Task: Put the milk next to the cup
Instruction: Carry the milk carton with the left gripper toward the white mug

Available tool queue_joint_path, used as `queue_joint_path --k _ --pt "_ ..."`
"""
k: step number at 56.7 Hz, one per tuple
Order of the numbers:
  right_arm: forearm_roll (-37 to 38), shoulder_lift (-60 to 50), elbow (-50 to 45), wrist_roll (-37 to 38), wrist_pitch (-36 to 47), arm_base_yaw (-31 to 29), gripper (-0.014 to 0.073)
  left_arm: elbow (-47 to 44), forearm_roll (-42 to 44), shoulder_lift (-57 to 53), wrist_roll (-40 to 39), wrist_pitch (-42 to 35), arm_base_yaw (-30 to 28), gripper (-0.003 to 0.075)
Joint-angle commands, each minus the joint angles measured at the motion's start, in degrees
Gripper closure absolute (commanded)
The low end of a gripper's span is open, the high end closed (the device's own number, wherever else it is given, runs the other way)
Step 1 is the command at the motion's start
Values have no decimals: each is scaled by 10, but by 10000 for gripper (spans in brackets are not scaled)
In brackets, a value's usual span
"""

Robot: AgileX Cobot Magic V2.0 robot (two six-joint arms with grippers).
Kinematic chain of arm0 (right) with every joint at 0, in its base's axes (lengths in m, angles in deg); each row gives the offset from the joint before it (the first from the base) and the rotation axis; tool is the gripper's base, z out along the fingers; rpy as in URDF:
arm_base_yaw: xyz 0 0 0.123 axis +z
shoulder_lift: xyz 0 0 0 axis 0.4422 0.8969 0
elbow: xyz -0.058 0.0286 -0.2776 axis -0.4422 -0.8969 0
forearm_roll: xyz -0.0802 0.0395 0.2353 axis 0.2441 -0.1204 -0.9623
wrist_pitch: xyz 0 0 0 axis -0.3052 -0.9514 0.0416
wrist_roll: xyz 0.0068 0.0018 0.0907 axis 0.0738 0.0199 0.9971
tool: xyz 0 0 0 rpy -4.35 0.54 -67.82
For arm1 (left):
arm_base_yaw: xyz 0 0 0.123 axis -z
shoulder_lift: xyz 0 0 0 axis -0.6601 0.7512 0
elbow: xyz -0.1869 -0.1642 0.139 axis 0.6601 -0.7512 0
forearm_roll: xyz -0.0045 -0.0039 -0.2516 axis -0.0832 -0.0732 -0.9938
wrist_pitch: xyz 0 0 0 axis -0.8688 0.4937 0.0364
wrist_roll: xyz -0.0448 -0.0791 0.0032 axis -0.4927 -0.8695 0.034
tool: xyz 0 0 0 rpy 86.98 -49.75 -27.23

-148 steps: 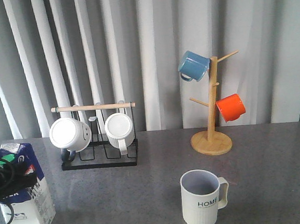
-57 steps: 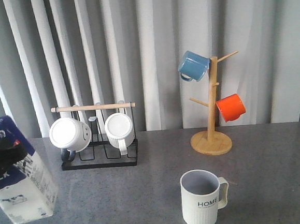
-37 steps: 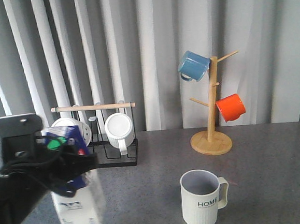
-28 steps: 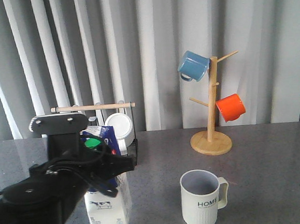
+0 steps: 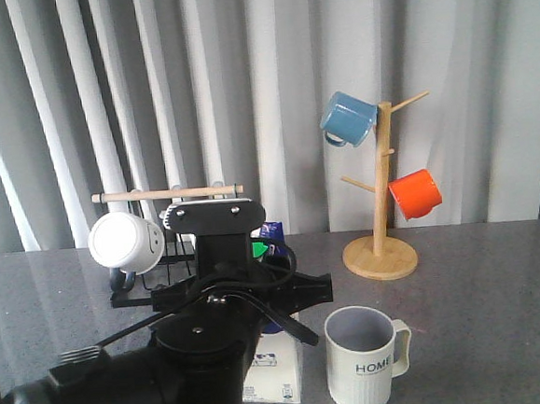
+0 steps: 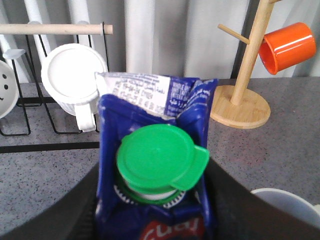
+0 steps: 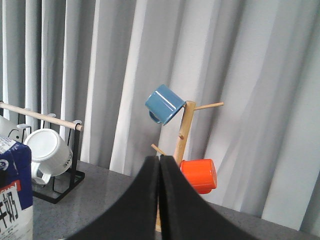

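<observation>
Gripping the milk [image 6: 150, 165], left hand [image 6: 152, 220] clamped, green cap [image 6: 160, 161] visible from wrist, right hand [image 7: 160, 200] fingers together.

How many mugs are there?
5: blue mug and orange mug on the wooden tree, two white mugs on the black rack, HOME mug on the table. Others may be hidden.

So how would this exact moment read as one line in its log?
left end effector: holding milk | milk: left of cup | right end effector: shut, idle
</observation>
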Motion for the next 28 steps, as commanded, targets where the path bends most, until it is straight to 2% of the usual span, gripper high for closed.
queue_joint_path --k 1,28 --pt "1 -4 17 -6 42 -5 602 25 24 -12 1 -5 4 592" --pt "1 -4 17 -6 42 -5 602 32 28 20 -28 -2 4 591"
